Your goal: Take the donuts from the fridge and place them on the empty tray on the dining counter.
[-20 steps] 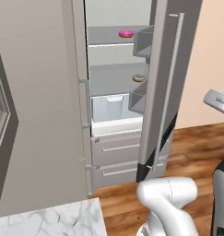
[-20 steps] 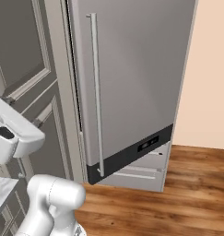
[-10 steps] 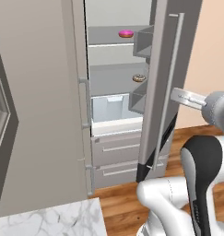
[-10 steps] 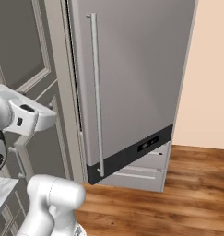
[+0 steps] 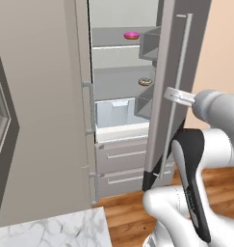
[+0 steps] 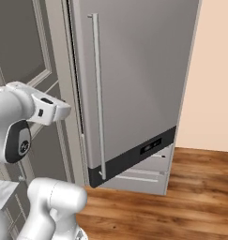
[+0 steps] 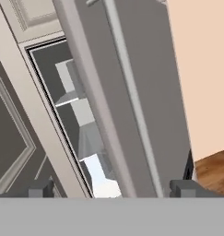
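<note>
The fridge [image 5: 113, 62] stands with its door [image 5: 166, 82] swung partly open. On the upper grey shelf lies the pink-iced donut [image 5: 132, 34]; the brown speckled donut [image 5: 145, 81] rests one shelf lower, above the pale drawer [image 5: 116, 113]. My gripper [image 7: 112, 189] is open, its two tips wide apart and nothing between them. It faces the door's outer edge and long bar handle [image 7: 132, 92]. My hand [image 5: 178, 96] hovers just right of the handle [image 5: 178, 82], outside the door, also seen from the other side [image 6: 49, 107]. The tray is out of view.
A corner of the white marble counter [image 5: 51, 229] lies at the lower left. Grey drawer fronts [image 5: 123, 154] sit under the fridge compartment. A tall beige panel [image 5: 41, 106] flanks the fridge on the left. Wooden floor [image 6: 181, 201] and a peach wall [image 6: 214, 70] lie to the right.
My arm has swung up and the hand has moved in toward the fridge door handle. Donuts and door have not moved.
</note>
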### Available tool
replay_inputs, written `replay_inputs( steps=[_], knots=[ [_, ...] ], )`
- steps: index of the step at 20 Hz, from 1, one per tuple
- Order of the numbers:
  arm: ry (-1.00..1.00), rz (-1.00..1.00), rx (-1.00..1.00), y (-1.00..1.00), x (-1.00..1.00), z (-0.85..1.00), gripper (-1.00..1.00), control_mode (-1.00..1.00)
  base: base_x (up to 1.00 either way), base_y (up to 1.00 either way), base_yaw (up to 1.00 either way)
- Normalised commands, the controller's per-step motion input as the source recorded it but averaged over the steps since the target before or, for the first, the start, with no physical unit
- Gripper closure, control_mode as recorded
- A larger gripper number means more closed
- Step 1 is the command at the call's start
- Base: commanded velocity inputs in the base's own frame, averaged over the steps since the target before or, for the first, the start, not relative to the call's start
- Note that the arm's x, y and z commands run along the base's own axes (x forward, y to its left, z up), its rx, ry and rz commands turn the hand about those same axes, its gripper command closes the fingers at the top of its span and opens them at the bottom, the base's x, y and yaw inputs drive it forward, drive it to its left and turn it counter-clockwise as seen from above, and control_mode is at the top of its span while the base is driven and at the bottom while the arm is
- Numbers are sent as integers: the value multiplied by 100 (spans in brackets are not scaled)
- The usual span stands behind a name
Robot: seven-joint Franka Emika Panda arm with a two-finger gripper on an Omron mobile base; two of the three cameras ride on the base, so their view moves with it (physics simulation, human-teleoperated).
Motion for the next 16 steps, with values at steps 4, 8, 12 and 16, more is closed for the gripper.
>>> replay_inputs(
  steps=[4,8,12,16],
  knots=[
    [0,2,-6,0,52,-13,-100,-100,0,0,0],
    [-16,-2,-18,3,24,-21,-100,-100,0,0,0],
    [-11,-6,-13,4,41,-27,-100,-100,0,0,0],
    [-1,0,-1,0,62,-29,-100,-100,0,0,0]
  ],
)
